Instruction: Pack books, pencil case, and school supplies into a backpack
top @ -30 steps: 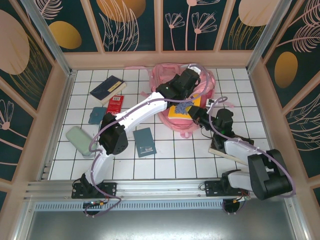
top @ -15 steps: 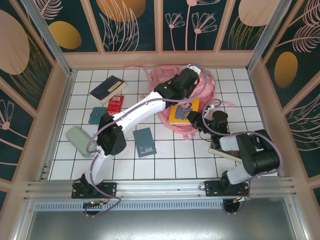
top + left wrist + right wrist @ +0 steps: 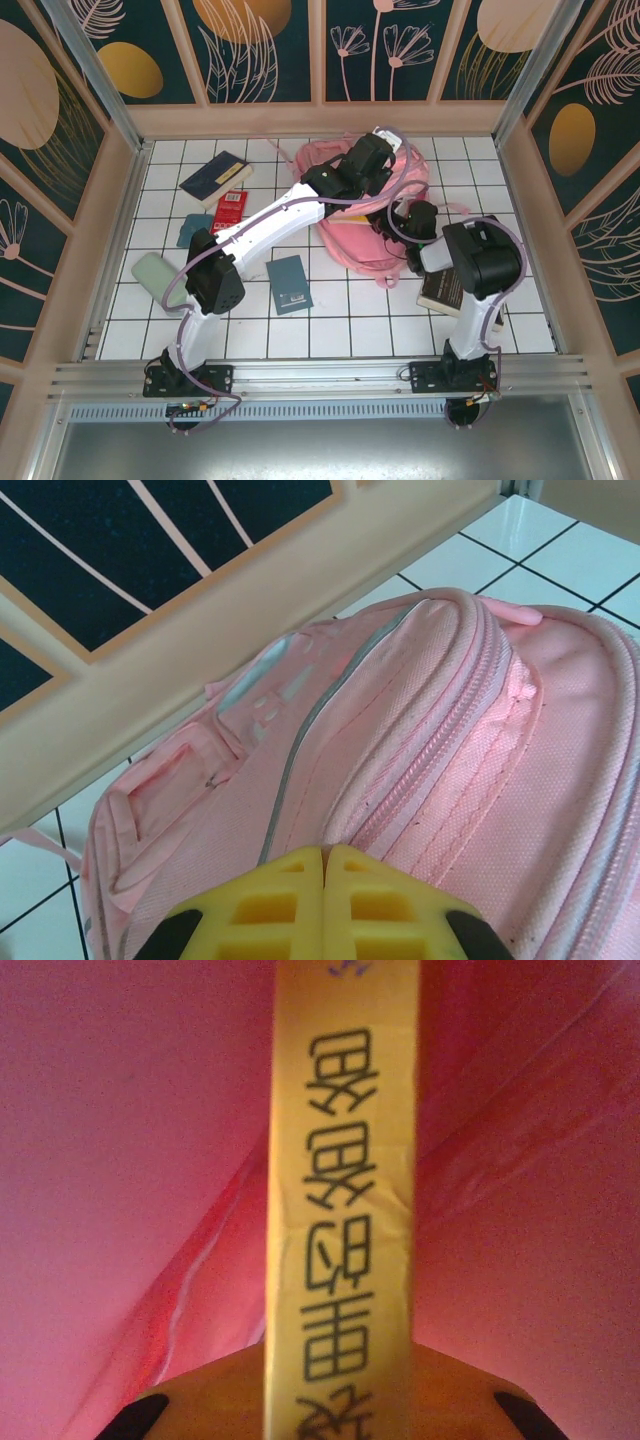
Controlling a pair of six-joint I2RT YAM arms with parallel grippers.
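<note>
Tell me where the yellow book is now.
In the right wrist view the yellow book sits spine-on in the right pincer, pink backpack fabric close on both sides: apparently inside it.

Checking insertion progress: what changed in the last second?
The right gripper pushed the yellow book away from the bases into the backpack; pink fabric now surrounds the book. The left gripper stays pinched on the backpack. The navy book, teal book and red piece haven't moved.

A robot test cell, lab-like — a white-tiled counter walled by dark botanical-print panels from 9 to 3 o'clock, aluminium rail at 6 o'clock.
</note>
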